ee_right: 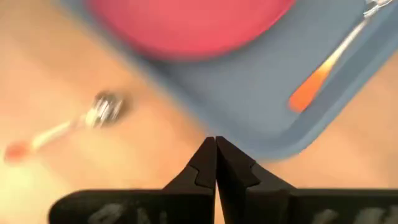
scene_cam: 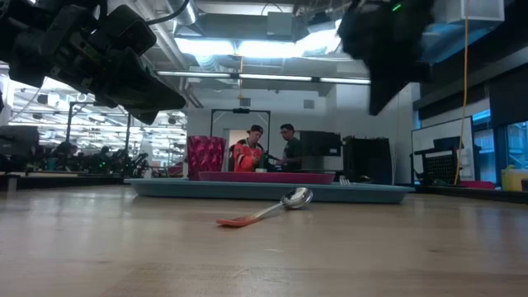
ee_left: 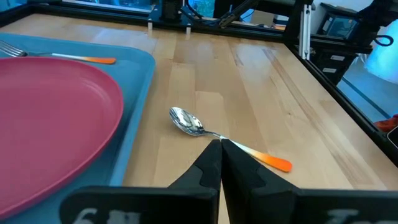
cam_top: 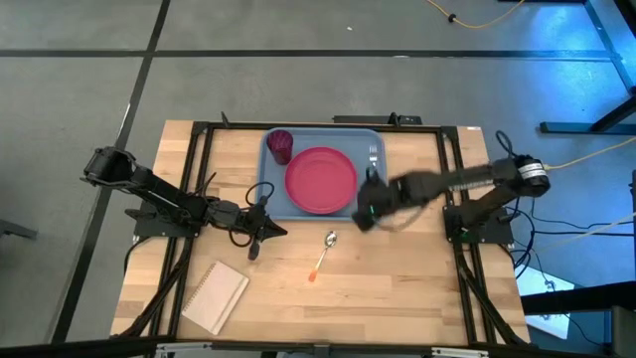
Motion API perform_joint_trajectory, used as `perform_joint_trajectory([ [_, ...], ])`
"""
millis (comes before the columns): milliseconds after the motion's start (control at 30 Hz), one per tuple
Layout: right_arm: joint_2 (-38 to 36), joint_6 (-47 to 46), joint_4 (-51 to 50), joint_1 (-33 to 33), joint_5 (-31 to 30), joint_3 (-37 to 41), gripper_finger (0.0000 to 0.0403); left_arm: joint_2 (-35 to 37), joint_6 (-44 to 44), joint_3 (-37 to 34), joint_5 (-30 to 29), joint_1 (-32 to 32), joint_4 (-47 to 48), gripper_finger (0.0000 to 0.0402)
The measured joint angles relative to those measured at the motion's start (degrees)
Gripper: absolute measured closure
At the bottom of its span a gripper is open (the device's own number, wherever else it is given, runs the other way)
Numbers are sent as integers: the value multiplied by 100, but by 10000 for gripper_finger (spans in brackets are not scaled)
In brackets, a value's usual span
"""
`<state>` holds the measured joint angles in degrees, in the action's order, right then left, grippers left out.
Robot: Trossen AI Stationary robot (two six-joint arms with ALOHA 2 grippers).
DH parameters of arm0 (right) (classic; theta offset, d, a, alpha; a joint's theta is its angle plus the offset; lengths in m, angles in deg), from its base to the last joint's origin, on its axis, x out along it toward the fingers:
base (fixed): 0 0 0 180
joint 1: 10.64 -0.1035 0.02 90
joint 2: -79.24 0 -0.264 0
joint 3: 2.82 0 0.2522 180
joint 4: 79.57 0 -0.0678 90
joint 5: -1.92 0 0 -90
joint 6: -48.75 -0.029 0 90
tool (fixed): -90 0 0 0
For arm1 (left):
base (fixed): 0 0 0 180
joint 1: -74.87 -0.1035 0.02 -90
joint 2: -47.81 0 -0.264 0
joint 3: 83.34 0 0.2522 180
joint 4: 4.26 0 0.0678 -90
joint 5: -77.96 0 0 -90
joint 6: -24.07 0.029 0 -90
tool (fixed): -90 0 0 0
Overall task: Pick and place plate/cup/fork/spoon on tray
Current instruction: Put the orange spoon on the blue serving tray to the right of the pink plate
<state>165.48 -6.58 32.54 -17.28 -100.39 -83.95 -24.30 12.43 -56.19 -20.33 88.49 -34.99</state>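
Taking the tray (cam_top: 273, 204) as your landmark and reading from its left: a white notebook (cam_top: 215, 295) lies well off its near-left corner, outside the task. Your left gripper (cam_top: 260, 231) waits over bare wood just off the tray's near-left edge, its fingers (ee_left: 211, 167) pressed together on nothing, pointing toward the spoon (cam_top: 323, 253). On the tray, the cup (cam_top: 280, 145) stands upright in the far-left corner and the plate (cam_top: 321, 180) lies flat at the centre, which keeps the right strip free for the fork (cam_top: 375, 155), lying lengthwise along it. The spoon is the one piece not yet placed: it rests on the table just in front of the tray's near edge, bowl toward the tray. Your right gripper (cam_top: 366, 211) hangs above the tray's near-right corner, jaws closed and empty, probably because the fork is already set down; the spoon would be your next target.
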Motion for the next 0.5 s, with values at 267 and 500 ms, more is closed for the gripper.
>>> perform_joint_trajectory([
  [267, 2, -1546, 414, -1689, -662, 628, 398, 0, 13, 0, 0, 0, -9, 401],
  [500, 4, -1475, 1091, -2308, -1581, 1351, 397, 0, 19, 0, -31, 2, -11, 401],
])
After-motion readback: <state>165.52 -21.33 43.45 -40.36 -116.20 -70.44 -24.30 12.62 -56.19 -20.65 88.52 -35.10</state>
